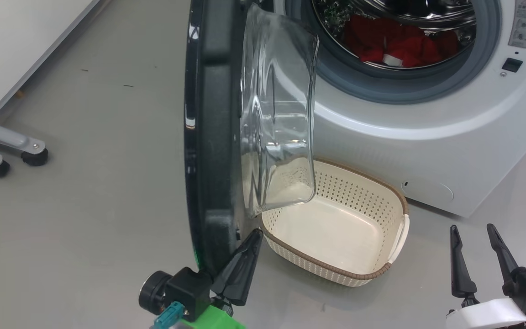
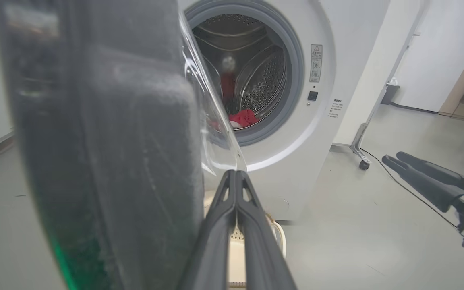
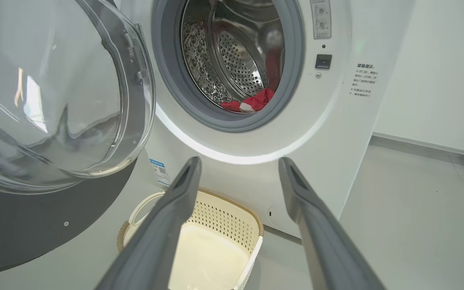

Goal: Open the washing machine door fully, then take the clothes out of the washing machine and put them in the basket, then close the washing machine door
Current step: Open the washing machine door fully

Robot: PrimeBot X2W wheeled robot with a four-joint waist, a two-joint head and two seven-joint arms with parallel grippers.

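— Grey floor [image 1: 85, 192], smooth and plain, all the way across. What's nearest us?
— The left gripper [image 1: 255, 235], low down. Its two dark fingers [image 2: 216, 225] are pressed flat together with nothing between them. They lie right along the inner side of the washing machine door [image 1: 208, 137], near its bottom edge. Whether they actually push on it, I cannot tell.
— And the other one?
— The right gripper [image 1: 472, 228] hangs off to the right, well apart from the door. Its fingers are spread wide, holding nothing, and point at the washing machine [image 1: 381, 137].
— How does the door stand?
— Swung out, roughly square to the machine's front. Its black rim is edge-on to us and the clear glass bowl [image 1: 276, 114] bulges to the right.
— The basket?
— The basket [image 1: 363, 196] sits on the floor just in front of the machine, partly under that glass bowl. Its cream bottom is bare, the rim is brown, and one white handle [image 1: 402, 237] faces right.
— The clothes?
— The clothes [image 1: 395, 45] are red, heaped at the bottom of the steel drum [image 1: 409, 13] behind the grey seal [image 1: 381, 89], with a bit of white among them.
— Further off?
— Grey wheeled legs [image 1: 12, 151] at the far left, by a white wall [image 1: 16, 36].
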